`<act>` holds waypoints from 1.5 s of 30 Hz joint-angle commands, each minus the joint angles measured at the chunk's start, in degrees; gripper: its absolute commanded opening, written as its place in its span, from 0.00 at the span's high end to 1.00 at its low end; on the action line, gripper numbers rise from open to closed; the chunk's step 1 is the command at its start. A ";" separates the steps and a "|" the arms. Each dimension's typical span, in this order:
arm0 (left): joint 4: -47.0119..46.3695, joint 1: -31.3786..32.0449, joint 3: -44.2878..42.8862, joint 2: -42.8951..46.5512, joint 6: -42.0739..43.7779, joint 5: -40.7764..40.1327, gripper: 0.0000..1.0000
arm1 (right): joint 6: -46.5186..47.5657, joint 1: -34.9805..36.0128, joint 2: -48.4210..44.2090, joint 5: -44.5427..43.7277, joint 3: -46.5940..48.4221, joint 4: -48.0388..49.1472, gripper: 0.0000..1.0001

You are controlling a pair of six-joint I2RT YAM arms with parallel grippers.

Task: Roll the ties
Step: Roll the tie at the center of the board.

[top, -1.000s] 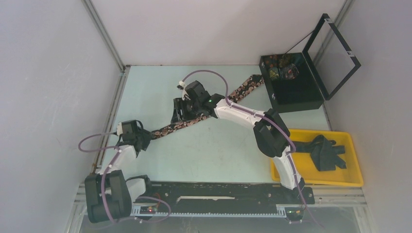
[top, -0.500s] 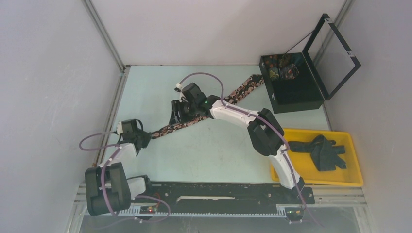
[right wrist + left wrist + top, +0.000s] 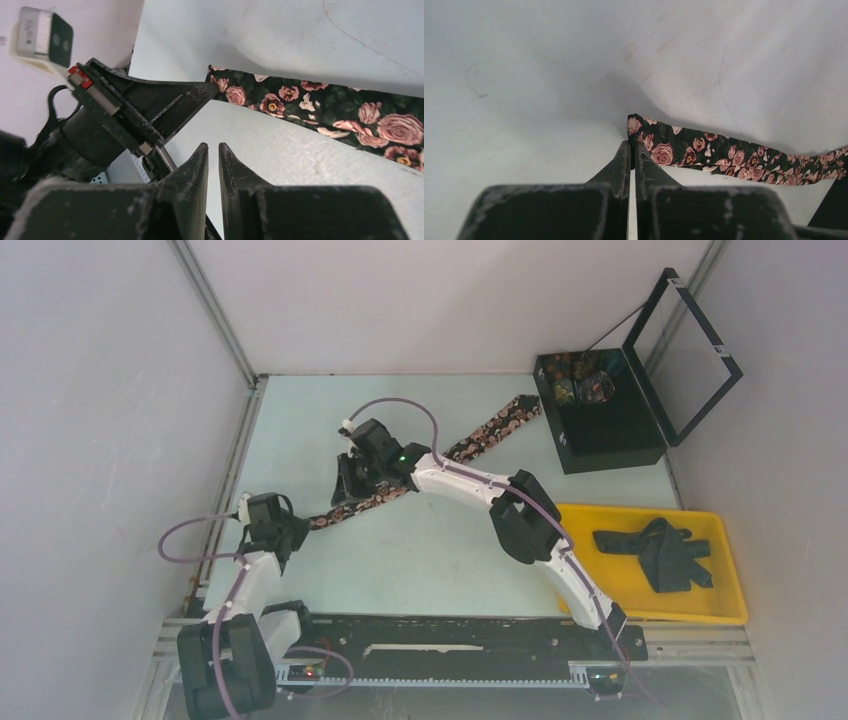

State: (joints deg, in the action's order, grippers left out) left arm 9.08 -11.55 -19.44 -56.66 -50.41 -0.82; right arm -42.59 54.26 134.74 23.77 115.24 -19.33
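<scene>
- Pale green worktop [image 3: 450, 560], walled in white on three sides, is crossed diagonally by the rose-patterned necktie [image 3: 490, 430]. It runs from near the left edge towards the far right corner, where its wide end lies just beside the black box [image 3: 610, 440].
- Within the last second the left gripper [image 3: 632, 145] has been clenched. Its fingers are now pressed together on the necktie's narrow end, which is raised slightly, with a shadow under it.
- The right gripper [image 3: 213, 146] has been carried leftwards along the necktie and narrowed. Only a slit is left between its fingers and nothing is held in it; the fabric lies just beyond the tips.
- The narrow end is judged to be secured as the start of the roll, while a second hold is not yet made.
- The box lid is stood open; small patterned items are seen inside, too small to identify.
- Dark ties [image 3: 660, 555] are heaped in the yellow tray [image 3: 735, 615] at the near right corner, not yet rolled.
- The necktie's middle is hidden under the right arm in the top view. The left gripper's body is seen just beside the right fingers, so crowding there is judged the main hindrance.
</scene>
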 commanded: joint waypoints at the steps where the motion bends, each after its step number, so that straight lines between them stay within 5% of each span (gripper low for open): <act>1: 2.91 -0.49 0.69 3.48 2.42 0.26 1.00 | -3.68 1.27 3.78 0.62 5.23 -0.34 0.87; 11: 6.80 -0.45 1.25 7.36 2.08 3.19 1.00 | -6.14 2.42 9.87 3.13 9.72 0.17 1.00; 45: 16.69 -0.46 -1.50 16.59 2.61 4.07 1.00 | -4.84 5.54 13.90 1.78 9.97 -1.68 1.00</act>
State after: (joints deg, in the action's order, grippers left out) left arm 25.08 -11.55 -18.39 -40.71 -48.99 2.26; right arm -48.01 58.81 149.36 25.91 124.36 -20.91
